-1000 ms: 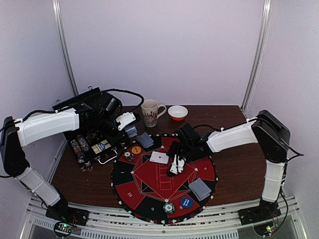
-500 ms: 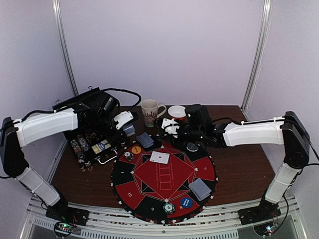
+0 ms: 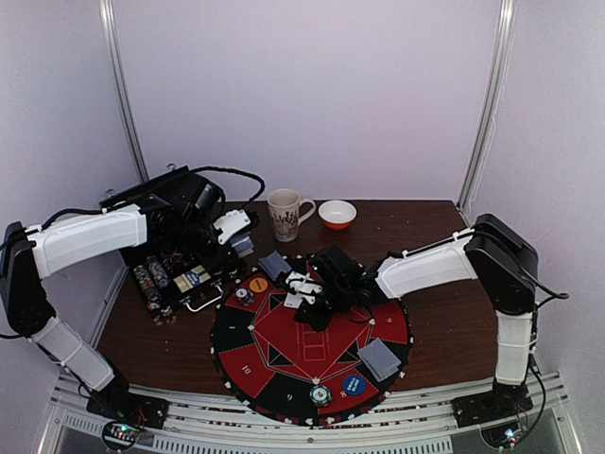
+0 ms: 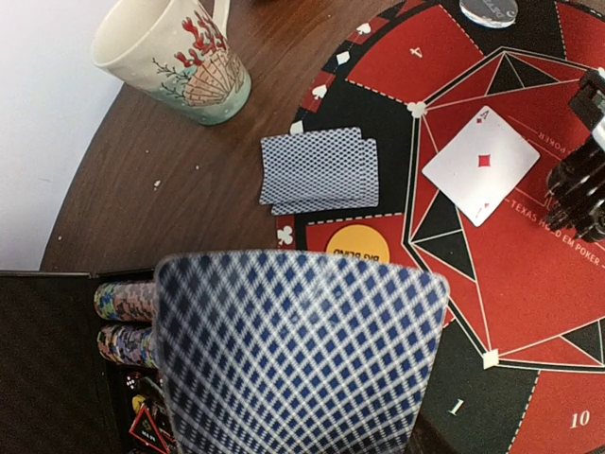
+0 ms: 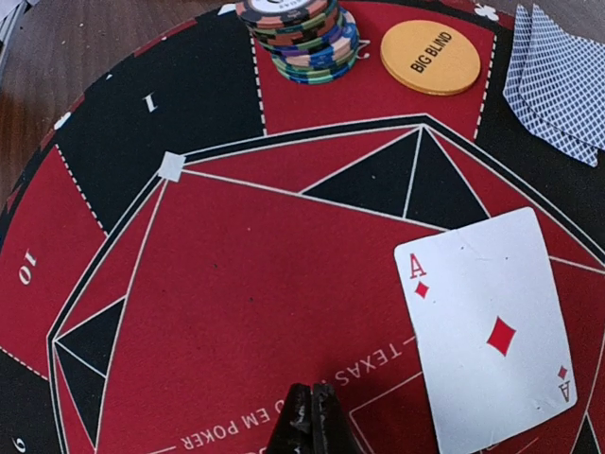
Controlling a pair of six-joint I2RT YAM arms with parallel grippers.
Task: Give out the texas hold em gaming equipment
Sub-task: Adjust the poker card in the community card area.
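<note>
My left gripper (image 3: 238, 236) hangs over the case edge, shut on a few playing cards with blue-checked backs (image 4: 298, 350); they hide its fingers. My right gripper (image 5: 315, 421) is shut and empty, its tips just above the red centre of the felt mat (image 3: 284, 352), beside a face-up ace of diamonds (image 5: 501, 326). A face-down pair of cards (image 3: 274, 265) lies at the mat's back left and another (image 3: 380, 357) at the front right. An orange BIG BLIND disc (image 5: 430, 57) and a chip stack (image 5: 301, 28) sit at the left. A blue disc (image 3: 353, 384) and a chip (image 3: 321, 394) sit at the front.
The open black case (image 3: 161, 246) with rows of chips (image 3: 151, 282) stands at the left of the table. A patterned mug (image 3: 284, 214) and a small orange-and-white bowl (image 3: 337, 214) stand behind the mat. White walls close the back and sides.
My right gripper swung from over the mat to the back by the bowl, then came forward again to the mat centre beside the ace. The left arm has barely moved.
</note>
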